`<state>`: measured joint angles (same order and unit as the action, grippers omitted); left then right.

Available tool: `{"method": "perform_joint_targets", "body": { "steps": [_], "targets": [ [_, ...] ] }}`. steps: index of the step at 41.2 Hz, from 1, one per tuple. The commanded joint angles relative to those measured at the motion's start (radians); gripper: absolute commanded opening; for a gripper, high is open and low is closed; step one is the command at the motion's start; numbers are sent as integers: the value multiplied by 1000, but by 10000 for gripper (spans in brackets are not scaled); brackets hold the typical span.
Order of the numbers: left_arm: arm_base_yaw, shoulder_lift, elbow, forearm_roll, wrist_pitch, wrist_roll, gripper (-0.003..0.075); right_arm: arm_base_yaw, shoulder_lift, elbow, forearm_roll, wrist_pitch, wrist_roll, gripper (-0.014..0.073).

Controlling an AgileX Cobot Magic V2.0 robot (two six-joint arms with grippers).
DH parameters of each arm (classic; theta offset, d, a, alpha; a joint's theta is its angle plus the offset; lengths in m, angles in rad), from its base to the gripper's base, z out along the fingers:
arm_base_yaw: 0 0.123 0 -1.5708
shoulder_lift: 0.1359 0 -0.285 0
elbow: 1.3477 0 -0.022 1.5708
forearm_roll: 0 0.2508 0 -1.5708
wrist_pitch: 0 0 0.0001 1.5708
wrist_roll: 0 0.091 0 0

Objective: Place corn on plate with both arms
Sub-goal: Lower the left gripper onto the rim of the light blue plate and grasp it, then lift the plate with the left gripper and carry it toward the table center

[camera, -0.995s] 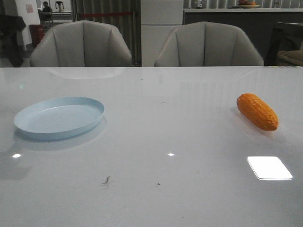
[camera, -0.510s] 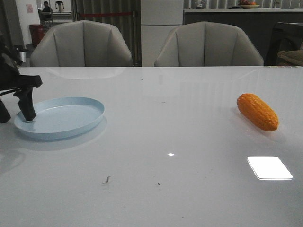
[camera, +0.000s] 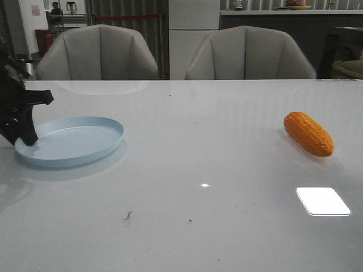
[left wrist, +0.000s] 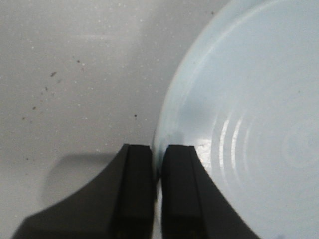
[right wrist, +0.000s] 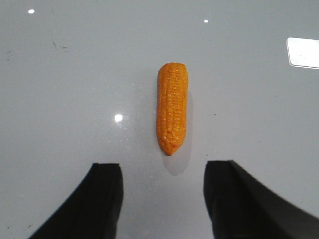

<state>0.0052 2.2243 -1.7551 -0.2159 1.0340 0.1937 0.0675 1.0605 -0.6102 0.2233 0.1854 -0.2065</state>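
Note:
The pale blue plate [camera: 74,141] lies on the left of the white table. My left gripper [camera: 28,139] is at the plate's left rim. In the left wrist view the gripper [left wrist: 158,154] is shut on the rim of the plate [left wrist: 249,99], one finger inside and one outside. The orange corn [camera: 309,134] lies on the table at the far right. My right gripper [right wrist: 162,167] does not show in the front view. In the right wrist view it is open and empty, above the table, with the corn [right wrist: 172,107] lying just beyond its fingertips and pointing lengthwise away.
Two grey chairs [camera: 99,54] [camera: 249,54] stand behind the table's far edge. A bright light reflection [camera: 323,201] lies on the table in front of the corn. Small dark specks [camera: 127,215] mark the near middle.
My left arm came into view from the left and took hold of the plate's left rim. The plate has shifted slightly left. The corn has not moved.

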Motion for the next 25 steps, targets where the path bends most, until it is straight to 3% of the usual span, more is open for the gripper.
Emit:
{"method": "perform_joint_targets", "body": {
  "steps": [1,12,25],
  "targets": [
    [1,-56,-24,-7,-5,-10,97,-1,-13,-38,9,-65,-6,473],
    [1,-58,-137,-12,82,-35,97,-1,-13,-38,9,-64,-6,473],
    [-17,-58,-399,-201,192,-35,97,-1,-13,-38,9,-64,-6,473]
  ]
}}
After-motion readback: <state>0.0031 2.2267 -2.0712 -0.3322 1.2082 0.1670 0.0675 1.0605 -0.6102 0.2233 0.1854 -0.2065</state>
